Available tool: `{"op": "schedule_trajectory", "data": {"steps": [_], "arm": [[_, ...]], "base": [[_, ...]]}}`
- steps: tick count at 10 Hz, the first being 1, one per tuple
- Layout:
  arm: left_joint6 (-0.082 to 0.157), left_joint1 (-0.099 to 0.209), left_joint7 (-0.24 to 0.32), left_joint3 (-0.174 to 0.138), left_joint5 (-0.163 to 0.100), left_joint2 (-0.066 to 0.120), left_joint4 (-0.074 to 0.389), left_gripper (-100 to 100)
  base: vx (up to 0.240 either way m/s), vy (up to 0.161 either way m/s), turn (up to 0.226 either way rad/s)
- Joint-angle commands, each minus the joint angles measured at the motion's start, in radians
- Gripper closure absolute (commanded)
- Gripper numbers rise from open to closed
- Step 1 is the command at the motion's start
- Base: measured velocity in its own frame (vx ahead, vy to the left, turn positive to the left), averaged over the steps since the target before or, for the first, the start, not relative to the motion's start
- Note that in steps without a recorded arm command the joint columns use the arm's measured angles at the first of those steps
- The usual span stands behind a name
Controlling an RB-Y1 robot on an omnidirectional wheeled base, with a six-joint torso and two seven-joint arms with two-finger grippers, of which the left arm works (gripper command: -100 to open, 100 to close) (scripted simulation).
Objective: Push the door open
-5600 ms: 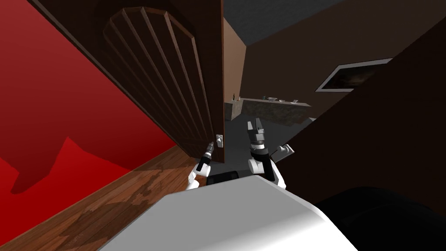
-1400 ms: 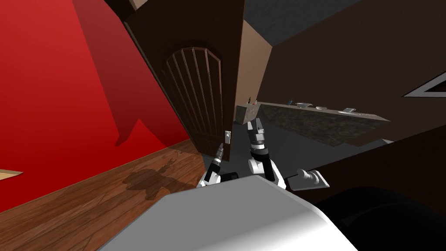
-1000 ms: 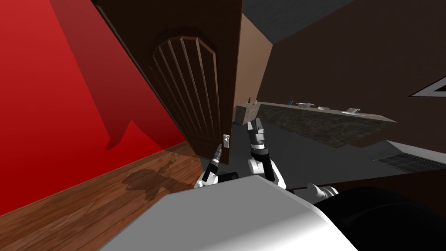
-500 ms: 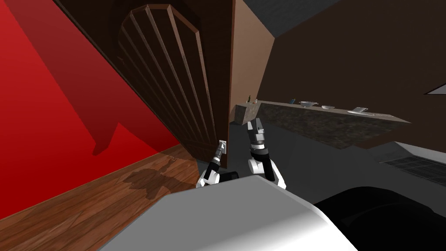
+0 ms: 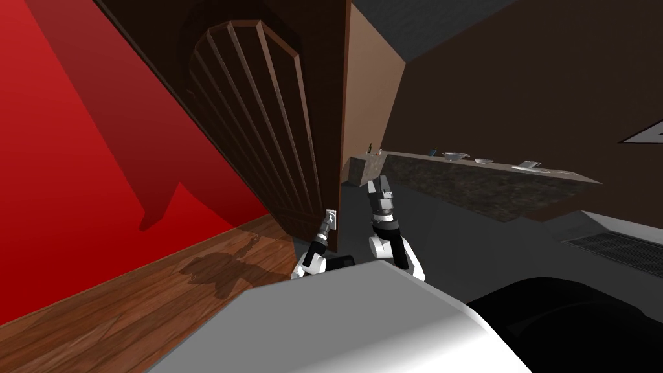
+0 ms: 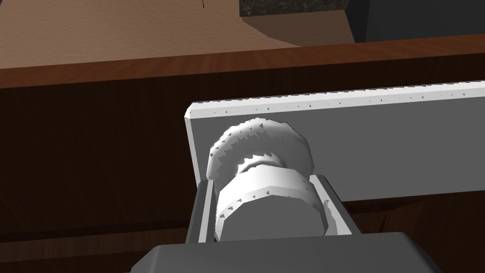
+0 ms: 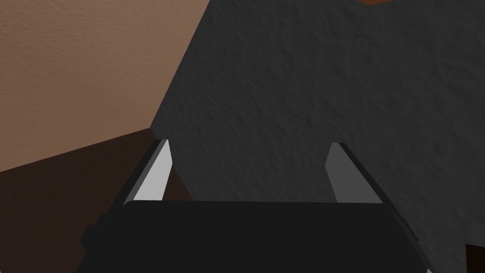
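We read this as a home interior: red painted wall (image 5: 78, 129), brown wood-plank floor (image 5: 129, 304), dark brown wooden door with an arched, ribbed panel (image 5: 259, 116). Beyond it, a dark speckled stone tabletop (image 5: 479, 184) carries small white bowls (image 5: 455, 155), kitchen-style.

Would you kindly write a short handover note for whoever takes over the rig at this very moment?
Left gripper: shut on the white knob, fingers pressing its sides; the knob sits on a white plate at the door's free edge.
Right gripper: open, holding nothing, raised ahead of the chest past the door's edge.
Door: dark brown, panelled, standing ajar; a counter shows through the gap.
Done: knob gripped, door partly open.
Left: push on with the left arm until the door is wide open, then release.
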State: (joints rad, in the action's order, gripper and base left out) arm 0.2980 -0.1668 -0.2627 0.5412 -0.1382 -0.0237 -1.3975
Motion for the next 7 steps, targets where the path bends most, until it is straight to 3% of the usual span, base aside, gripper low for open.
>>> {"op": "schedule_trajectory", "data": {"steps": [1,2,3,7], "arm": [[0.0,0.0,0.0,-0.001,0.0,0.0,0.0,100],[0.001,-0.014,-0.006,0.01,-0.001,0.025,-0.009,100],[0.002,-0.021,-0.01,0.015,-0.002,0.033,-0.013,100],[0.006,-0.056,-0.026,0.04,-0.006,0.05,-0.037,100]], "base": [[0.0,0.0,0.0],[0.095,-0.043,0.184],[0.161,-0.104,0.21],[0.188,-0.113,0.187]]}}
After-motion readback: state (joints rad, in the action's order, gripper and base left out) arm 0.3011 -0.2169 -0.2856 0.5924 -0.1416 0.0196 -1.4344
